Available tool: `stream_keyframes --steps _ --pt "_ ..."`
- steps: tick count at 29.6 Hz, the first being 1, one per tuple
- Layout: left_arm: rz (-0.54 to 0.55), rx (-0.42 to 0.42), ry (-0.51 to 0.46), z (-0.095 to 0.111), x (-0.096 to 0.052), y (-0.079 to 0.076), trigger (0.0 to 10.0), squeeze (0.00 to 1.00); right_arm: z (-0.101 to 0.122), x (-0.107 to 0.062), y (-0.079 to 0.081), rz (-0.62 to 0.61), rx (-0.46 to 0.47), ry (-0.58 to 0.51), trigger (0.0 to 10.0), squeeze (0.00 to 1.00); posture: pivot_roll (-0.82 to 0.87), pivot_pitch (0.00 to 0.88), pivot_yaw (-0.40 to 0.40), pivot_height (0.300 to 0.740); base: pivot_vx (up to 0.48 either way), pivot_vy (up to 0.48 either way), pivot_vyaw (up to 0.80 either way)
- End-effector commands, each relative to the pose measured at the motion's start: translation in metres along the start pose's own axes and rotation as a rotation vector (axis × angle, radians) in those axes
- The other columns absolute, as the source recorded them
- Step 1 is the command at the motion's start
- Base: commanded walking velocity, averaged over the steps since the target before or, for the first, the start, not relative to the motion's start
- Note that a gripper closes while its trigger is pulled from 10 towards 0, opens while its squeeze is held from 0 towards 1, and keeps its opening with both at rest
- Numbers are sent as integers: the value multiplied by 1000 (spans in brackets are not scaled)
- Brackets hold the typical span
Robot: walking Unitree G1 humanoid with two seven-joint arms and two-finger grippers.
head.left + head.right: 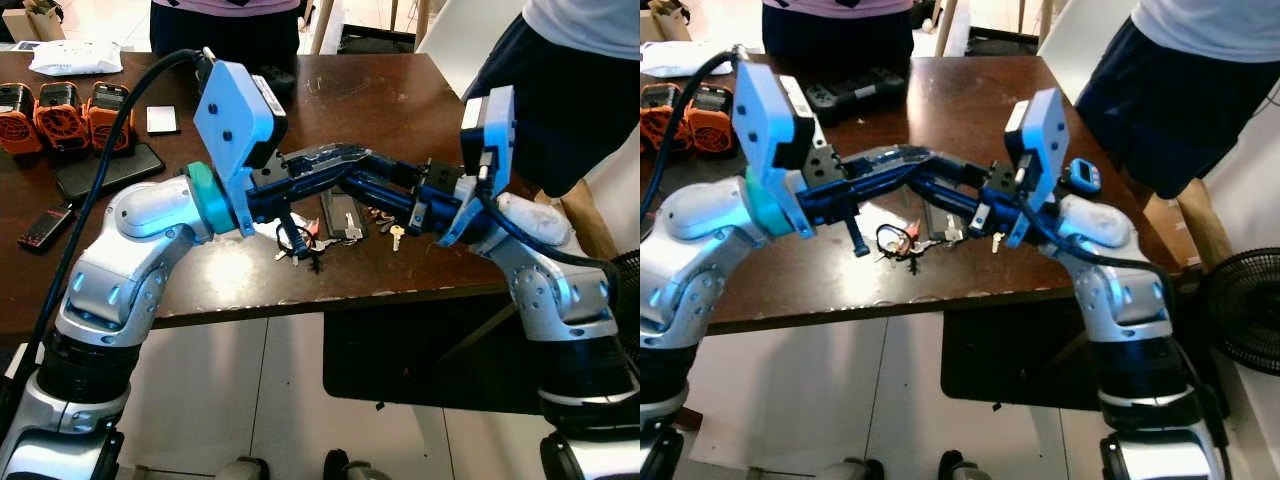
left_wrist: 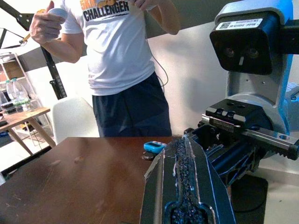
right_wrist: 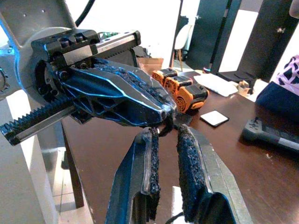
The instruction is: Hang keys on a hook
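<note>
A bunch of keys point(image 1: 298, 243) on a black ring with a red tag lies on the dark brown table point(image 1: 400, 100) near its front edge. A couple of loose keys point(image 1: 392, 233) and a dark flat holder point(image 1: 340, 215) lie just right of it. Both arms cross well above this spot. My left gripper point(image 1: 365, 153) points right above the keys, and its fingers point(image 2: 182, 154) are pressed together with nothing between them. My right gripper point(image 3: 166, 130) points left just under the left one's tip. Its pads point(image 3: 187, 163) stand a narrow gap apart.
Orange battery packs point(image 1: 60, 115), a black phone point(image 1: 105, 170), a white card point(image 1: 162, 120) and a black controller point(image 1: 855, 90) lie at the back left. A small blue device point(image 1: 1083, 175) sits at the right edge. Two people stand at the far and right sides. A fan point(image 1: 1245, 310) stands on the floor.
</note>
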State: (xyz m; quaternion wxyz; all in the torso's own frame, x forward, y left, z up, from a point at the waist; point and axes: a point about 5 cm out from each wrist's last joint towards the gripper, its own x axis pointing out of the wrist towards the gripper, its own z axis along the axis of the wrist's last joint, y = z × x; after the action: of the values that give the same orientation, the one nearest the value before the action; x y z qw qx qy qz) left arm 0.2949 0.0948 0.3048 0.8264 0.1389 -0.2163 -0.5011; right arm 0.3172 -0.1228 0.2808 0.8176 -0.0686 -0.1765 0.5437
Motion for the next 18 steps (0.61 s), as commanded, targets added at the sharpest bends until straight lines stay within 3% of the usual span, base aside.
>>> stream_keyframes --steps 1,2,3,4,11,12,18 --pt "-17 6 -5 3 1 -2 10000 0 5 -2 -2 17 -2 -7 10000 192 87 76 13 740 0 0 0" --pt "-20 6 -5 3 1 -3 10000 0 6 -3 -1 40 0 -6 10000 792 89 77 11 740 0 0 0" --pt "-20 6 -5 3 1 -3 10000 0 6 -3 -1 40 0 -6 10000 792 89 77 11 740 0 0 0" --pt "-22 4 -6 3 1 -4 10000 0 6 -3 0 56 5 0 10000 1000 89 77 11 740 0 0 0" --pt "-26 2 -8 3 2 -5 10000 0 5 -4 -1 59 -25 34 10000 1000 88 78 10 740 0 0 0" --pt "-26 1 -9 3 2 -5 10000 0 3 -4 -2 61 -49 67 10000 0 89 83 9 740 0 0 0" --pt "-25 2 -10 4 1 -5 10000 0 3 -5 -3 65 -58 80 10000 0 90 86 9 740 0 0 0"
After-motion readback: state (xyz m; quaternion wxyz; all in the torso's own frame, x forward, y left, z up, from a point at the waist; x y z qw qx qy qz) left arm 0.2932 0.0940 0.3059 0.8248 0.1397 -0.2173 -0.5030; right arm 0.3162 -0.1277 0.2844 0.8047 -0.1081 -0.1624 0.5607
